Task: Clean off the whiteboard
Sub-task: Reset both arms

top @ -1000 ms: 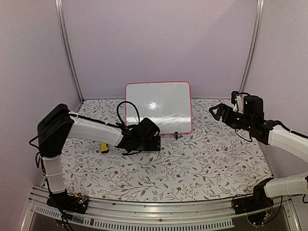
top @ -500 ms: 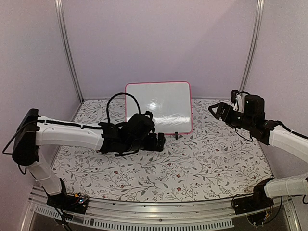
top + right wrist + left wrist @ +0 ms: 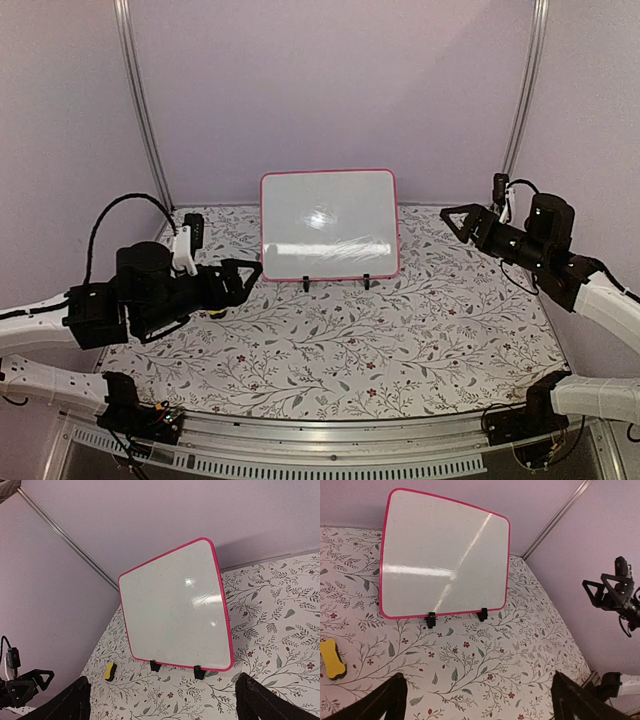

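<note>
Centrally, toward the far edge of the floral-patterned counter [image 3: 400, 340], the whiteboard [image 3: 330, 222] stands upright on two black clip feet [image 3: 431, 621]. Its pink-framed surface shows only glare and no writing. The left end effector [image 3: 243, 272] hovers high to the board's left, its fingers spread wide and holding nothing. The right end effector [image 3: 458, 220] hangs raised to the board's right, likewise spread and empty. A yellow eraser [image 3: 331, 658] lies on the counter, left of the board and apart from it.
</note>
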`<state>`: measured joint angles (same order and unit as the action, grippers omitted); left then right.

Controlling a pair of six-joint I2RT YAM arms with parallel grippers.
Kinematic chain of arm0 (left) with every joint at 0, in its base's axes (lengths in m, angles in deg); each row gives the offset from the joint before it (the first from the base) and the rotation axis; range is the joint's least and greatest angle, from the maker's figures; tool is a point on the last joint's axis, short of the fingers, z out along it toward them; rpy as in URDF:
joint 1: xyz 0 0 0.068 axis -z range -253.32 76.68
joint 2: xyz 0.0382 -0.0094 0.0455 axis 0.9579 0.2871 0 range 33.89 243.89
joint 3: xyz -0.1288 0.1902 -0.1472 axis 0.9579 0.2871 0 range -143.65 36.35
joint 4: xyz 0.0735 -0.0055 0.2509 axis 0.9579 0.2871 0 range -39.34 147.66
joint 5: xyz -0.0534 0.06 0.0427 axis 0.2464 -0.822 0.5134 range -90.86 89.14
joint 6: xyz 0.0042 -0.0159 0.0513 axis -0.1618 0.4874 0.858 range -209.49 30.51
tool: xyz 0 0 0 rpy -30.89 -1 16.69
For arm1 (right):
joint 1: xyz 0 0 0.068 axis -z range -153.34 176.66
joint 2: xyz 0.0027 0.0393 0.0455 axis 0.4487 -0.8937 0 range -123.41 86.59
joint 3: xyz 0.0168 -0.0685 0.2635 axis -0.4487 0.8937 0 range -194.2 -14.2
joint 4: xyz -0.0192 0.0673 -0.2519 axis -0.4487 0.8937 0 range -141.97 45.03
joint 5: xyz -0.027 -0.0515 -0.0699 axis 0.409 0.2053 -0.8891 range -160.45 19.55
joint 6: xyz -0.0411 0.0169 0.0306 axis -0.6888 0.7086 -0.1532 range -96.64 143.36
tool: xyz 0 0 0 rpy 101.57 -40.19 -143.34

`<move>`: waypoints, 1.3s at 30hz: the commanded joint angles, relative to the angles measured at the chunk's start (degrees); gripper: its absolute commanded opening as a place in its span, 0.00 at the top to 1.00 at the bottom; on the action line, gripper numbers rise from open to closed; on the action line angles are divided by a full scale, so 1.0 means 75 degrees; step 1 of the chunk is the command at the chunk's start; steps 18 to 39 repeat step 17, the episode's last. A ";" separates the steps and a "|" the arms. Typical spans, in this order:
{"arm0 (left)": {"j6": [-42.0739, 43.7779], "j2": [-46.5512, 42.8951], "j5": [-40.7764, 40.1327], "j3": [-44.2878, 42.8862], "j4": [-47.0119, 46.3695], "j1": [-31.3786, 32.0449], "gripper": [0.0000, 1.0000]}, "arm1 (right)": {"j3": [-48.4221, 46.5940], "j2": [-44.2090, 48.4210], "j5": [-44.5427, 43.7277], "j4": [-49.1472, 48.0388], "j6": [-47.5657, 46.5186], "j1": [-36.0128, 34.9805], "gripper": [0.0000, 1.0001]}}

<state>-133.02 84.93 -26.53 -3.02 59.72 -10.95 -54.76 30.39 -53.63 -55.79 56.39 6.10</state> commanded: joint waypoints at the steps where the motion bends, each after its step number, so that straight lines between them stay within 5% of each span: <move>1: -0.0117 -0.0480 -0.0294 0.0204 0.0232 0.0086 0.00 | 0.0187 0.0275 -0.0019 -0.0173 -0.0181 0.0034 0.01; 16: 0.0141 0.0811 -0.0267 -0.0499 0.0624 0.0090 0.00 | 0.0093 0.0377 -0.0679 0.0123 -0.0132 0.0015 0.01; 39: 0.0171 0.0830 -0.0271 -0.0518 0.0612 0.0087 0.00 | 0.0123 0.0424 -0.0783 0.0103 -0.0106 0.0020 0.01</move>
